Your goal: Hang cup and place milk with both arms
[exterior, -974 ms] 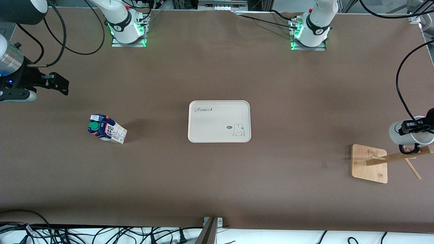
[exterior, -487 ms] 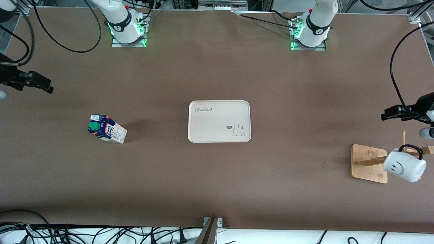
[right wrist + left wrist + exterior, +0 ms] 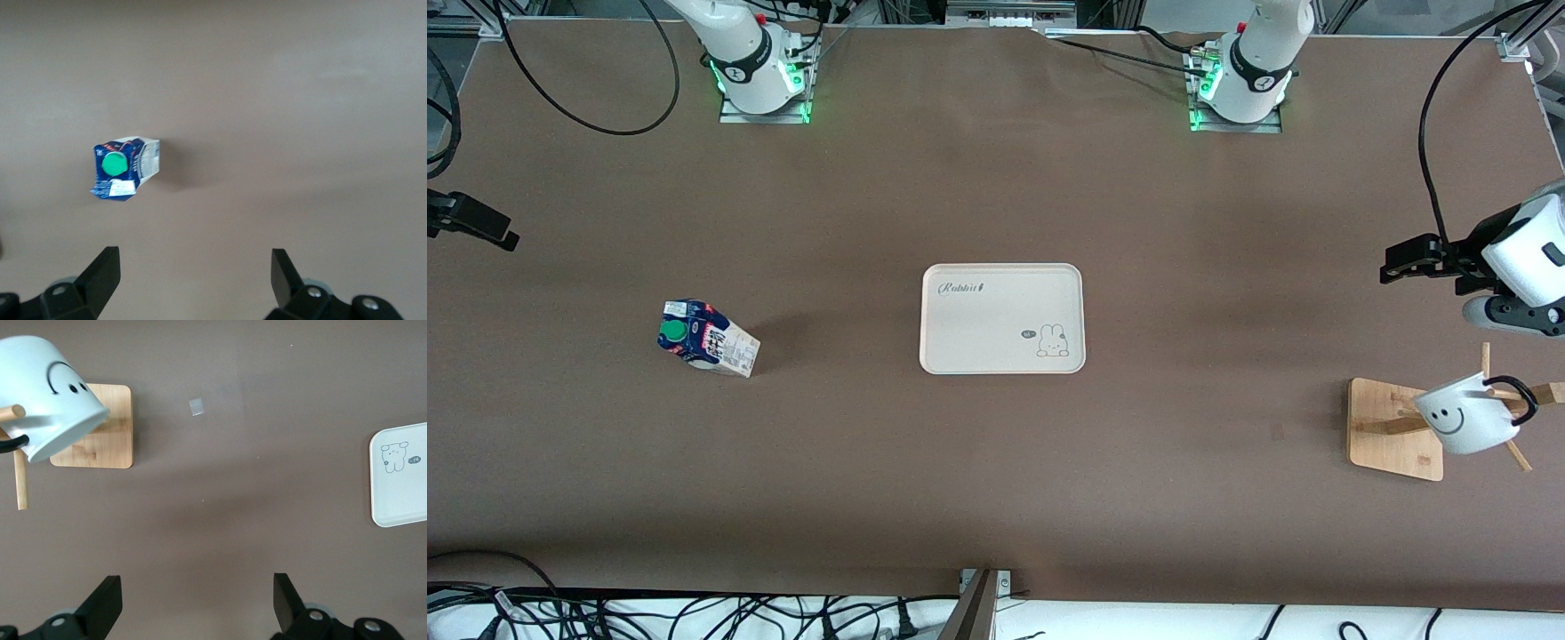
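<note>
Cup: the cup [image 3: 1465,425] hangs by its black handle on a peg of the wooden rack [image 3: 1394,428] at my left arm's end of the desk [image 3: 996,498], tilted, smiley face showing; my judgement is that the hanging half is done.

Left hand: my left hand [image 3: 1403,263] is released and empty, fingers spread wide, up over the desk beside the rack and apart from the cup.

Milk: the milk [image 3: 708,339] stands on the desk toward my right arm's end, well apart from the tray [image 3: 1002,317] in the middle; it is not yet on the tray.

Right hand: my right hand [image 3: 190,277] is released, fingers wide, up over the edge of the desk at my right arm's end.

Key relation: the milk lies below my right hand and toward the tray; in the right wrist view its green cap [image 3: 113,163] faces up at me, so its long axis is upright.

Nearer arm: my right, clearly.
</note>
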Controlling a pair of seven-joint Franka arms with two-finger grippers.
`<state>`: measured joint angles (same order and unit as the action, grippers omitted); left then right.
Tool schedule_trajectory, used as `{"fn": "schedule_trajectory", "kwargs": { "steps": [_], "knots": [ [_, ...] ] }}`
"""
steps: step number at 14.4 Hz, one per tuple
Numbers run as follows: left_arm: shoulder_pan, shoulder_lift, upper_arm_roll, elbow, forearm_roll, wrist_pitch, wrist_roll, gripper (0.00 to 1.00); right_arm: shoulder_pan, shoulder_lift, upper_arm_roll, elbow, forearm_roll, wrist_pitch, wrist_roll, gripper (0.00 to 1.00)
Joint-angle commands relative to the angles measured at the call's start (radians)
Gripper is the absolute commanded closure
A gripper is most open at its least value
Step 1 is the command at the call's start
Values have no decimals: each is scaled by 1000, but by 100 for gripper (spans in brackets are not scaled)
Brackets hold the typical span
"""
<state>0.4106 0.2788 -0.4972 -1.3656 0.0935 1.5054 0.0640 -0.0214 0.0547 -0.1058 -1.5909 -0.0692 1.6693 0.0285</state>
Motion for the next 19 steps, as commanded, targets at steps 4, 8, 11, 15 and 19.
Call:
{"fn": "schedule_trajectory", "kwargs": {
  "steps": [4, 8, 11, 15, 19],
  "knots": [
    [-321, -245, 353, -280, -52, 203, -27, 0, 0, -41, 12, -4, -24, 12, -6, 0],
    [-458, -371, 493, -427, -58, 292, -4, 0, 0, -38, 14, -1, -21, 15, -4, 0],
    [-460, -369, 467, -415, -41, 260, 43, 0, 5, -23, 17, 14, -20, 6, -6, 0],
    [-455, -317, 468, -343, -44, 222, 48, 0, 8, -12, 14, 12, 92, 3, 11, 0],
    [-455, -290, 470, -294, -44, 178, 43, 0, 5, -3, 11, 0, 140, 1, 5, 0]
  ]
}}
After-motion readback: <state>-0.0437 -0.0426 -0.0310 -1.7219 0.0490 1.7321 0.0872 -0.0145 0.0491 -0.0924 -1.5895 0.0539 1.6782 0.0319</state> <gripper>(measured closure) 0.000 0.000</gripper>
